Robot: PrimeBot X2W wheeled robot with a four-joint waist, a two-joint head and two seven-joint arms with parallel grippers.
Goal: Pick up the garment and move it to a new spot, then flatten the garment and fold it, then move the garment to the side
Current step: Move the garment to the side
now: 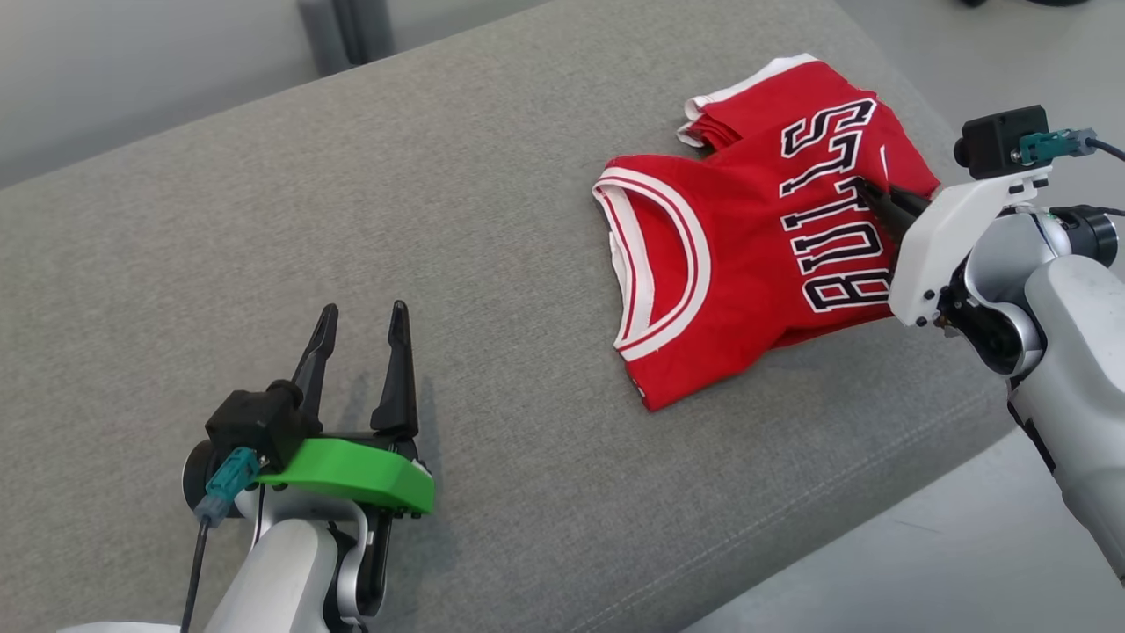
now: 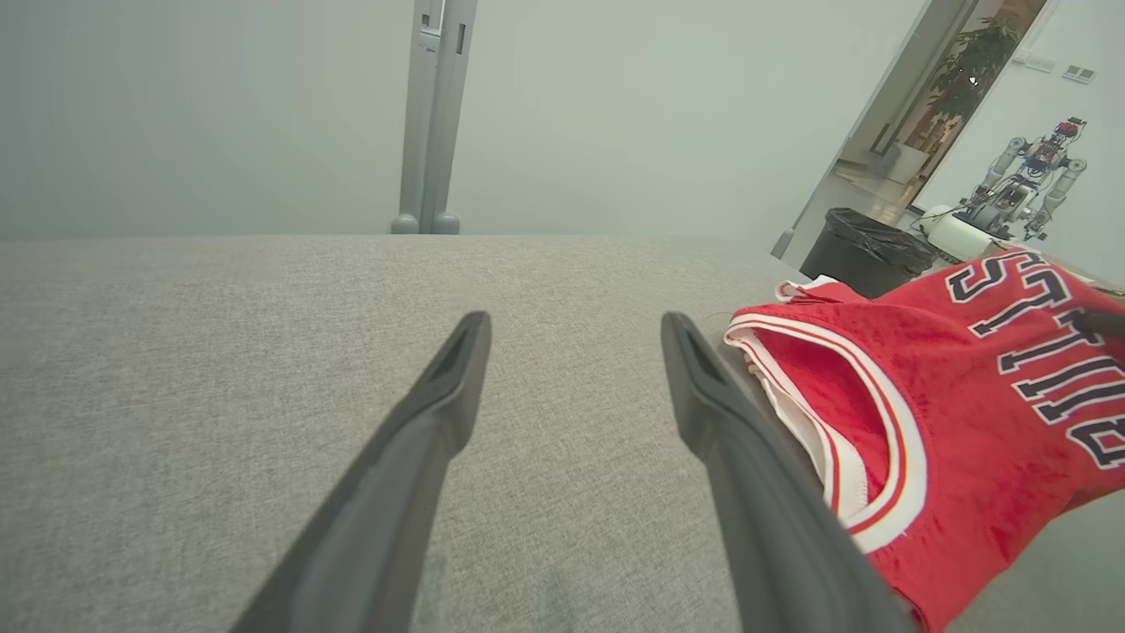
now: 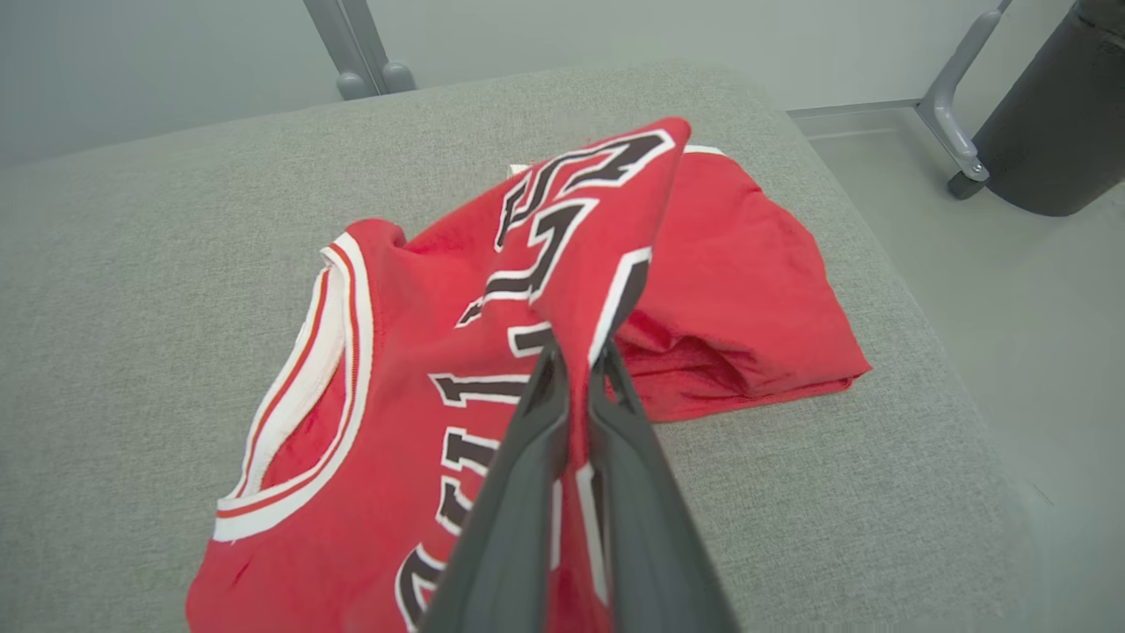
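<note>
The garment [image 1: 747,237] is a red basketball jersey with white trim and black lettering, lying folded on the right part of the grey cushion [image 1: 352,220]. My right gripper [image 1: 870,192] is shut on a raised pleat of the jersey's lettered front; in the right wrist view the gripper [image 3: 576,352] pinches that fold of the jersey [image 3: 545,264] and lifts it off the layer below. My left gripper [image 1: 365,316] stands open over bare cushion to the jersey's left, fingers apart with nothing between them. In the left wrist view that gripper [image 2: 576,334] has the jersey [image 2: 949,387] off to its right.
The cushion's front edge [image 1: 835,519] runs diagonally at lower right, with pale floor [image 1: 923,563] beyond. A grey metal post [image 2: 435,114] stands behind the cushion. A black bin [image 3: 1055,123] sits on the floor past the cushion's right end.
</note>
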